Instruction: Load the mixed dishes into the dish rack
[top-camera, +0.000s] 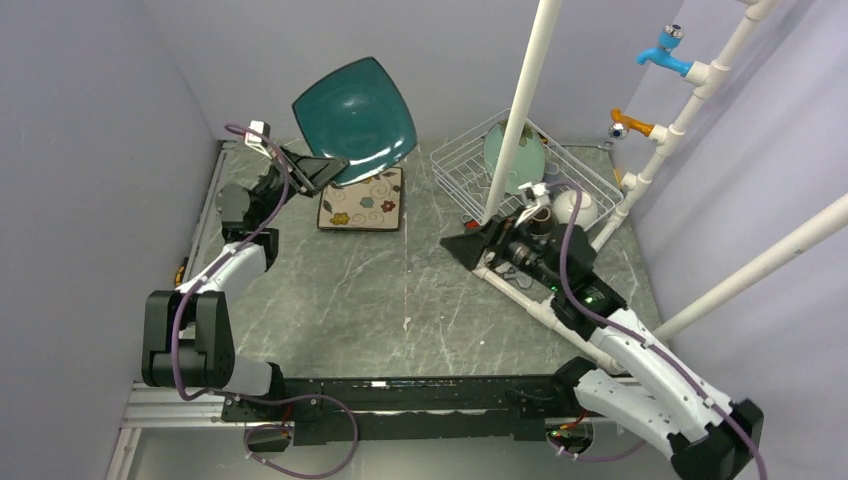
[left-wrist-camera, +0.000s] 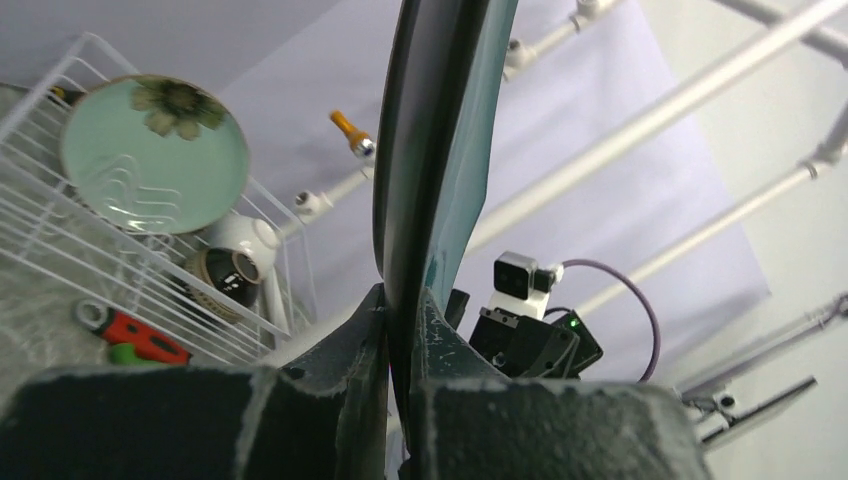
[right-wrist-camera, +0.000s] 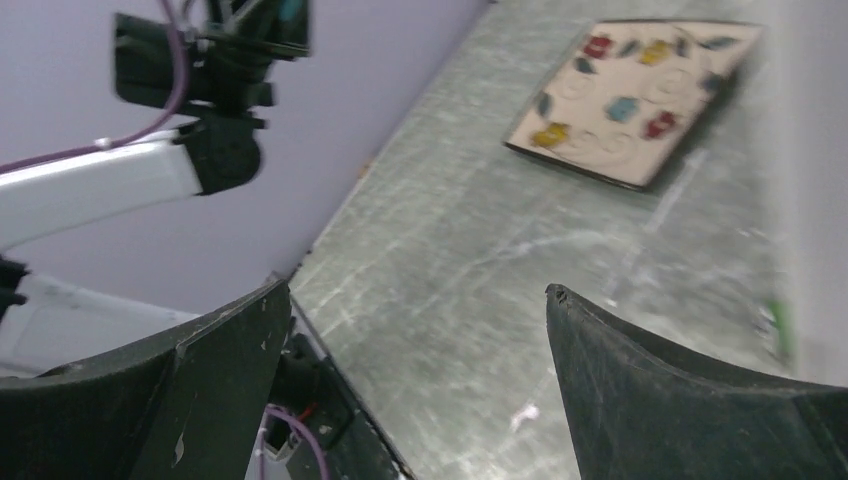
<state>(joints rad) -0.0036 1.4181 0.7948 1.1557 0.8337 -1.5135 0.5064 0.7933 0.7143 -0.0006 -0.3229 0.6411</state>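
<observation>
Glossy teal square plate (top-camera: 355, 118) pinched by left jaws, held tilted above counter (top-camera: 400, 290), presumably for slotting | white wire dish rack (top-camera: 460, 170) at 2 o'clock | right jaws spread, empty

Top camera looks down from behind the arms. Beyond its jaws, the left wrist view faces the dish rack (left-wrist-camera: 45, 235); the right, well above the counter, the cream square plate (right-wrist-camera: 630, 100). Both show overhead.

In the top view, part of the upper edge of the cream square plate (top-camera: 365, 208) is covered by the teal square plate (top-camera: 355, 115), and the mint-green round plate (top-camera: 532, 155) is crossed by a white pipe (top-camera: 525, 90). In the left wrist view, the teal square plate is cut off by the top edge. The right side of the right wrist view is blurred, and a green streak (right-wrist-camera: 780, 325) there cannot be identified.
</observation>
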